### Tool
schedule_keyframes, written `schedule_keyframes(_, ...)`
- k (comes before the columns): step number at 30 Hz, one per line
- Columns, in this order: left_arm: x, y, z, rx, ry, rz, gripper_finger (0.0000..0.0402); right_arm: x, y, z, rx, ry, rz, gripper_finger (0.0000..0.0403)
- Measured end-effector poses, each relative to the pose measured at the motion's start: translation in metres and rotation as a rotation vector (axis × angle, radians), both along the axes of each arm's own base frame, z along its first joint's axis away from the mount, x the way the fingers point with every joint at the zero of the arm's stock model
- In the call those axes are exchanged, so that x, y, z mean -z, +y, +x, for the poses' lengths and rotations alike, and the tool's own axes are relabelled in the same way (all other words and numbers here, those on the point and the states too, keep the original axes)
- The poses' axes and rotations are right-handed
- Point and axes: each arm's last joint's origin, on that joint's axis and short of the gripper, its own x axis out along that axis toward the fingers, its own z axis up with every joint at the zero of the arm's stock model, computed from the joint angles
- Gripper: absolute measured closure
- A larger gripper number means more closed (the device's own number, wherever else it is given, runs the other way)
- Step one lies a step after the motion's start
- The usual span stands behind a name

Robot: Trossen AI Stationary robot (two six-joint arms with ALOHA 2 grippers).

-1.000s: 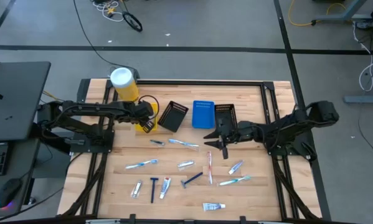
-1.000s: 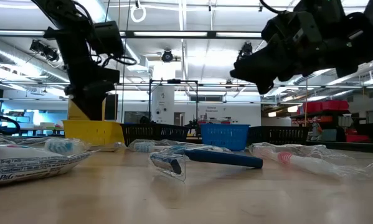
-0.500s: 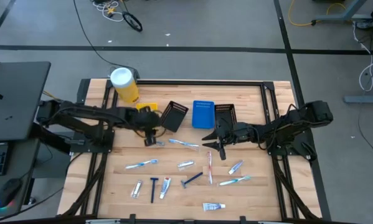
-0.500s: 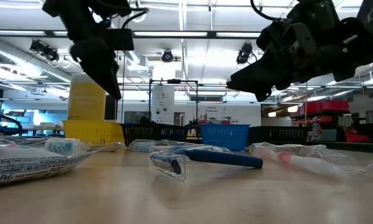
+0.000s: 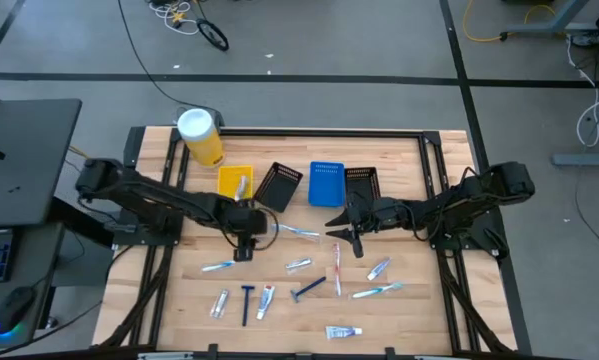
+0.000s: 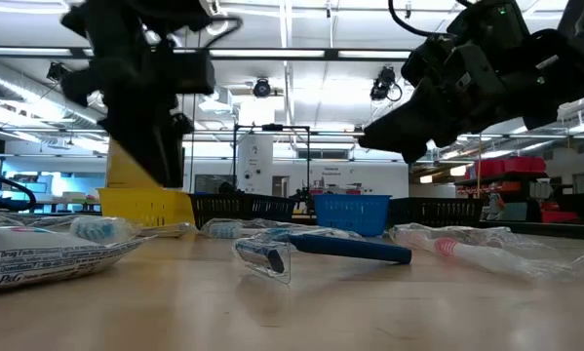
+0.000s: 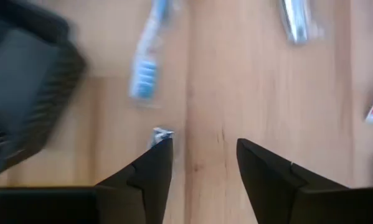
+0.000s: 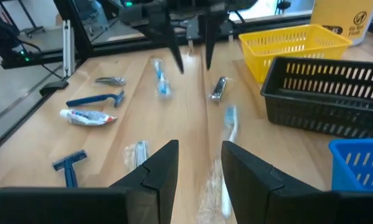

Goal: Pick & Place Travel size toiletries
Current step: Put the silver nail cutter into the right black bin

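Left gripper (image 5: 243, 250) is out over the middle-left of the light wooden table (image 5: 399, 310), and in the left wrist view its two dark fingers (image 7: 154, 163) stand parted with bare wood between them, nothing held. Just beside one fingertip sits a small silvery scrap (image 7: 161, 132), possibly the end of a wrapped item, hard to say. Beyond the fingers lies a light-blue toothbrush (image 7: 147, 73) in clear wrap.

Right gripper (image 5: 351, 236) hangs near the table's centre, in front of the black slatted bin (image 5: 362, 184); its fingers (image 8: 162, 167) are partly spread and grip nothing.

The toiletries are scattered loose across the front half of the table: a light-blue wrapped toothbrush (image 5: 225, 265) near the left gripper, a small silver tube (image 5: 298, 264) in the middle, a red-and-white brush (image 5: 337, 268) lying lengthwise, two dark blue razors (image 5: 246, 300) (image 5: 308, 289), a white tube with a red end (image 5: 266, 298), another white tube (image 5: 343, 332) at the front edge. One item lies inside the small yellow bin (image 5: 234, 181) at the back left. Next to it stand a tipped black bin (image 5: 278, 186) and a blue bin (image 5: 326, 183), with the big yellow canister with a white lid (image 5: 199, 135) at the back corner
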Motion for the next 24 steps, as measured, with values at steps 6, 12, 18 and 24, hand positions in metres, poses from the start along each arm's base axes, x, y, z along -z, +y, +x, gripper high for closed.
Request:
schedule_keyframes(6,0.024,0.006,0.009,0.001,0.084,0.055,0.0202,0.001,0.0,0.0,0.0,0.006,-0.001,0.0272)
schedule_keyframes(12,0.034,0.018,0.013,-0.04,0.116,0.056,0.0203,0.0,0.0,0.0,0.001,0.0,-0.001,0.0272)
schedule_keyframes(18,0.034,0.019,0.012,-0.036,0.124,0.049,0.0223,0.001,-0.001,0.0,0.009,0.008,-0.007,0.0272)
schedule_keyframes(24,0.034,0.02,0.012,-0.038,0.125,0.021,0.0294,0.004,-0.001,-0.001,0.002,0.038,-0.035,0.0272)
